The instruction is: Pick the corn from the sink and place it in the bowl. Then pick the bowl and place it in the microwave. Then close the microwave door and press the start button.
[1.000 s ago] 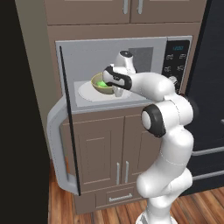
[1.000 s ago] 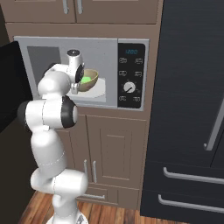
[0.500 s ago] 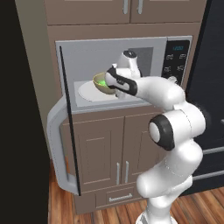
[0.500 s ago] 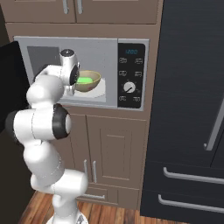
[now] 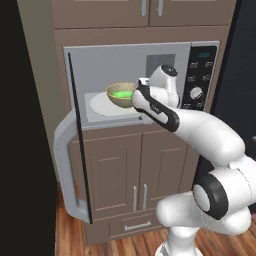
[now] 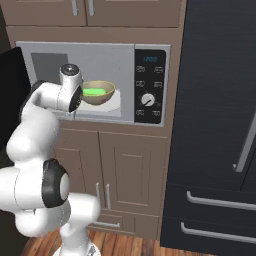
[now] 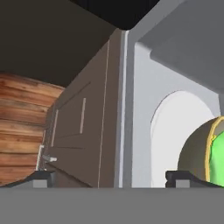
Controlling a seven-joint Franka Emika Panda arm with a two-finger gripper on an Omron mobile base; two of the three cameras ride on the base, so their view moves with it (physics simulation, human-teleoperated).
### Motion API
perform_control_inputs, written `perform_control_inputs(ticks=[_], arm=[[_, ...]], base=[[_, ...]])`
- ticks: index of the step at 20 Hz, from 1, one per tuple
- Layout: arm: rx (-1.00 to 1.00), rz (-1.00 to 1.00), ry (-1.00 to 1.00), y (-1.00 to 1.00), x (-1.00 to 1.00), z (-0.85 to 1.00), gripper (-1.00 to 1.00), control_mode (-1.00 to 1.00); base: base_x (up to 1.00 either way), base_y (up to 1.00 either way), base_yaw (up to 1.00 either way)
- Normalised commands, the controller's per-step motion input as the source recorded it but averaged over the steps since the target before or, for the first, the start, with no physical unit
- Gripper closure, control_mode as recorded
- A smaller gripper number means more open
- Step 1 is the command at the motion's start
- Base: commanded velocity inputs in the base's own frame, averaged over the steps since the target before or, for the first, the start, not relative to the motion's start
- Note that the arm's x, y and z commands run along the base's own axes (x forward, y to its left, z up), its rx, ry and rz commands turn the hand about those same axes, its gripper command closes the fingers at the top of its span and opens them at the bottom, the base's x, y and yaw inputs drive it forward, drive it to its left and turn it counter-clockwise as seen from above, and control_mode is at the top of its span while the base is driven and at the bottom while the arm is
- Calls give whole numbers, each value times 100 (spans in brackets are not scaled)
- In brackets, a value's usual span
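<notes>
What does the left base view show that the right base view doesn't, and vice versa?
Left base only: the open microwave door seen edge-on, with its curved grey handle. Right base only: the black fridge's upright handle, right of the microwave. Both: the bowl holding the corn on the white turntable inside the microwave, the control panel, the wrist beside the bowl, and the cabinets below.

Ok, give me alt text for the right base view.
A round tan bowl holding a bright green corn cob sits inside the open silver-grey microwave. The white arm's gripper is beside the bowl's left side, jaws open.
</notes>
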Motion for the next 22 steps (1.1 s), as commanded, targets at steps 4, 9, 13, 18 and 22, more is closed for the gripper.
perform_control_inputs(ticks=[4,9,13,18,22], arm=[[13,13,-4,-18,-100,18,-100,-100],[11,17,-6,-12,-100,12,-100,-100],[7,30,-2,0,-100,22,-100,-100],[5,31,-6,0,-100,38,-100,-100],[1,24,-7,0,-100,49,-100,-100]], base=[[0,0,0],[0,0,0],[0,0,0],[0,0,0],[0,0,0]])
